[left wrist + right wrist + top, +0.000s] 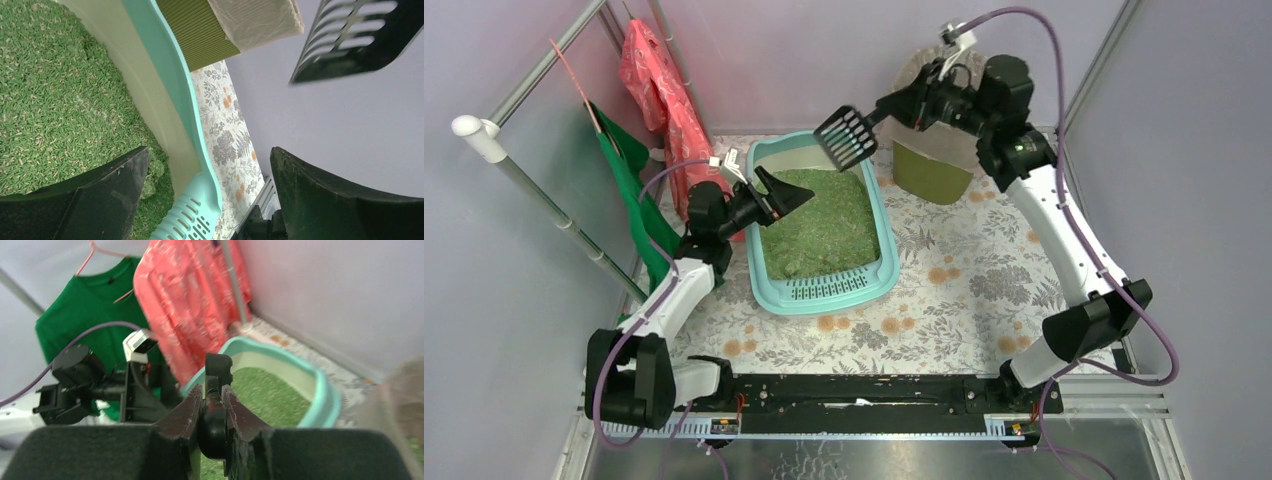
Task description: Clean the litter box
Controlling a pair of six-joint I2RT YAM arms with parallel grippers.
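The pale turquoise litter box (887, 262) stands mid-table with green granules (819, 220) inside and its slotted grille step (829, 289) at the near end. My right gripper (894, 108) is shut on the handle of a black slotted scoop (846, 136), held in the air above the box's far right corner. In the right wrist view the jaws pinch the black handle (214, 427). My left gripper (796, 198) is open and empty over the box's left side; its fingers (100, 195) are in the air above the green granules. The scoop (357, 42) hangs above in that view.
A round olive bin (932, 172) lined with a beige bag stands behind the box at the right. A red garment (664, 100) and a green shirt (629, 190) hang from a rail at the left. The floral mat (964, 290) covers the table.
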